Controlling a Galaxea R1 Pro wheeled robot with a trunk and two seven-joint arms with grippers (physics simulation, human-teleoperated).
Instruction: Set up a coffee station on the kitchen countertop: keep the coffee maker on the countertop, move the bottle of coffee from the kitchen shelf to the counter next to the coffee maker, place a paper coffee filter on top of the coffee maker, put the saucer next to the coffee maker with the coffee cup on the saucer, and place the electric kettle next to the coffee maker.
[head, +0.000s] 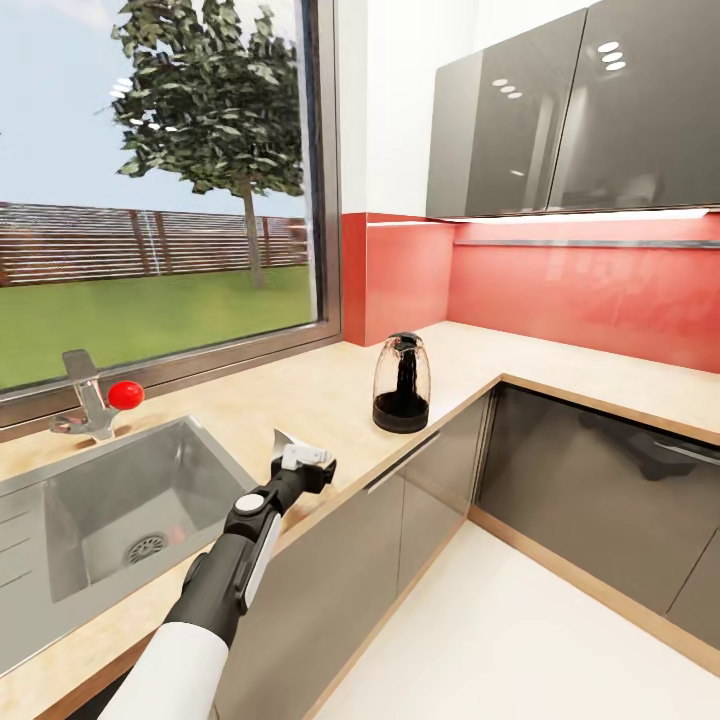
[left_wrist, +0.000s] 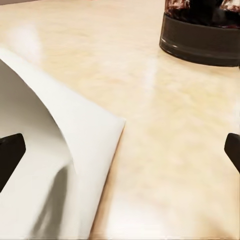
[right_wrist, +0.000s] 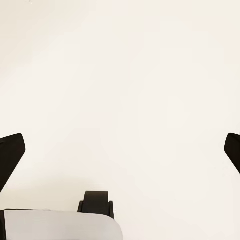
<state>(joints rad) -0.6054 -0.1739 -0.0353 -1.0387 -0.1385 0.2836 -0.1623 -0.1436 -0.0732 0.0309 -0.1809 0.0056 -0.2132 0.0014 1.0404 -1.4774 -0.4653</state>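
The electric kettle (head: 402, 384), a dark base under a clear dome, stands on the wooden countertop (head: 330, 385) near its inner corner; its base (left_wrist: 200, 37) also appears in the left wrist view. A white paper coffee filter (head: 282, 446) lies curled on the counter by the sink's right rim. My left gripper (head: 306, 462) hovers low over it, open. In the left wrist view the filter (left_wrist: 55, 165) reaches between the wide-apart fingers of that gripper (left_wrist: 120, 152). My right gripper (right_wrist: 120, 155) is open with nothing between its fingers, facing the white floor.
A steel sink (head: 45, 545) with a faucet and red knob (head: 125, 394) sits left of the arm. A large window runs behind it. Red backsplash (head: 580, 290) and grey upper cabinets (head: 560, 110) line the right wall. White floor (head: 520, 650) lies below the L-shaped counter.
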